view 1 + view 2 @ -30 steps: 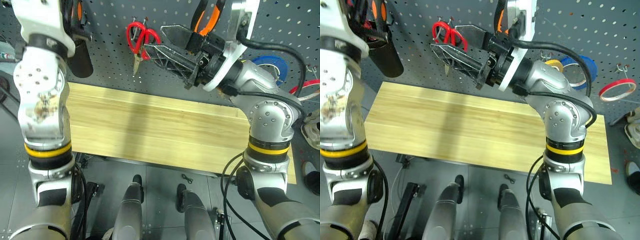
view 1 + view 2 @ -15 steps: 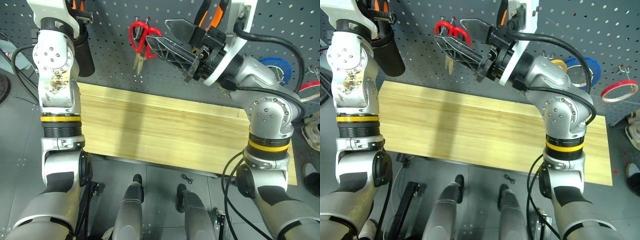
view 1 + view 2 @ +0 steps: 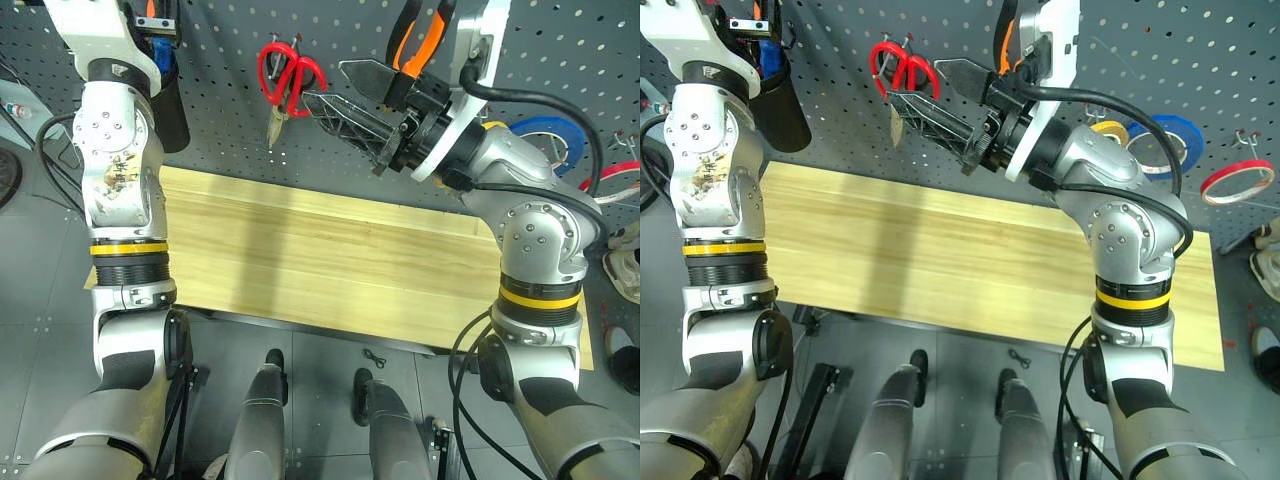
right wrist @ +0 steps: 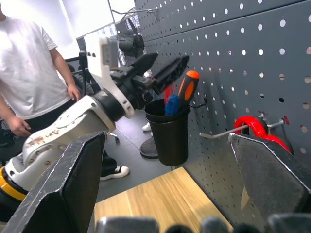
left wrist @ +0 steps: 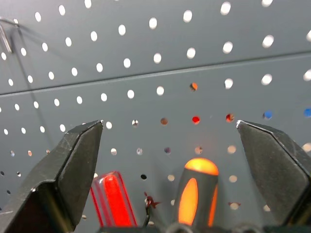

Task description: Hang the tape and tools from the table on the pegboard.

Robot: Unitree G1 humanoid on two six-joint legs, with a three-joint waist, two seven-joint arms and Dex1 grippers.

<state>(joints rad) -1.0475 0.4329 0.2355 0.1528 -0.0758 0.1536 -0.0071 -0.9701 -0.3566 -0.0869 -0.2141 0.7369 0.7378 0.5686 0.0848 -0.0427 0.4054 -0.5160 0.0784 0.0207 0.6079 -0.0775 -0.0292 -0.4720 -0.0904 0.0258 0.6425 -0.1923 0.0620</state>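
My left gripper (image 5: pixel 170 145) just sprang open over the cup (image 4: pixel 167 131) — blue screwdriver (image 4: pixel 171 104) dropped in; right gripper (image 3: pixel 345 95) spread, empty — table (image 3: pixel 320 260) cleared.

1. The pegboard (image 3: pixel 230 120), dark grey with rows of small holes, spans the top of the head view.
2. The red-handled scissors (image 3: pixel 287 78) hang on it at upper centre, blades down.
3. The orange-and-black pliers (image 3: pixel 415 35) hang at the top, right of centre.
4. The blue-handled screwdriver (image 4: pixel 171 104) stands in a black cup (image 4: pixel 167 133) on the board.
5. The yellow tape (image 3: pixel 1110 131) hangs at right, partly hidden.
6. The table (image 3: pixel 300 260), of light planks, lies bare across the middle.
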